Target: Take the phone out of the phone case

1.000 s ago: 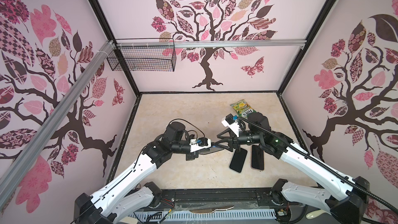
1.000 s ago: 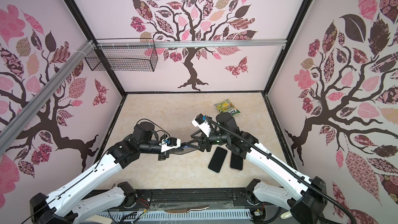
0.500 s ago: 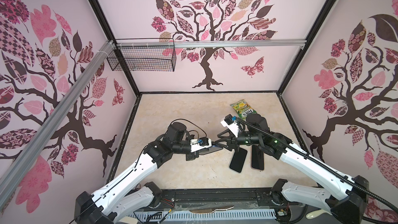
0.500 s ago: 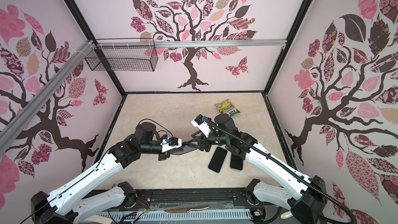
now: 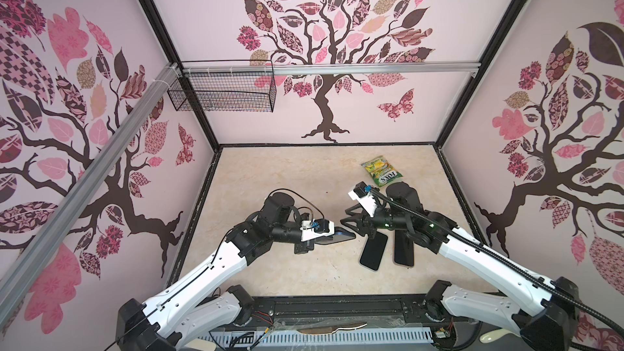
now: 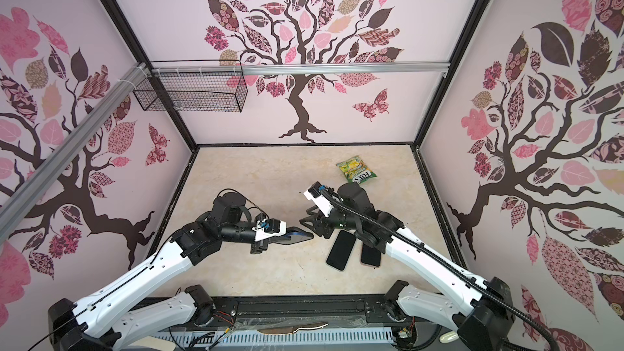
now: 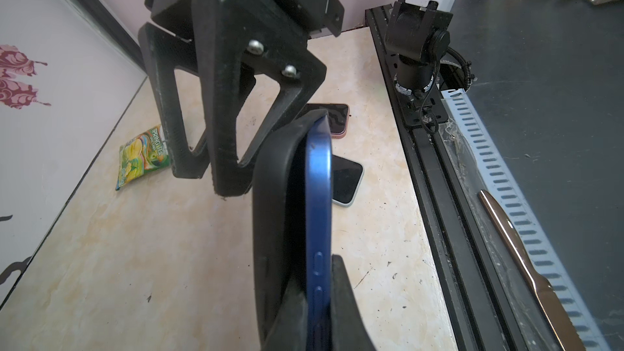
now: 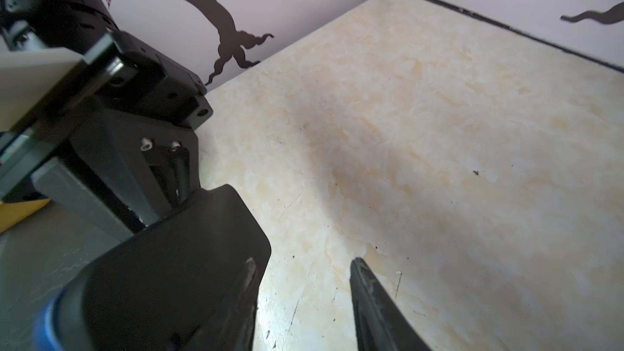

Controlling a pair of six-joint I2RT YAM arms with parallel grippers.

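Above the bench (image 5: 304, 180), left hand (image 5: 329, 236) clamps blue slab phone (image 7: 317, 217) (black soft case (image 7: 275, 204) part-peeled); right hand (image 5: 346, 218), released, next pinches case lip.

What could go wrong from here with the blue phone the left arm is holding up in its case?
The left gripper seems to pinch the blue phone alone, not its black case; peeling may stall or twist the phone loose. The right gripper is open at the case's end, gripping nothing; if the phone slips, it could hit the two phones nearby.
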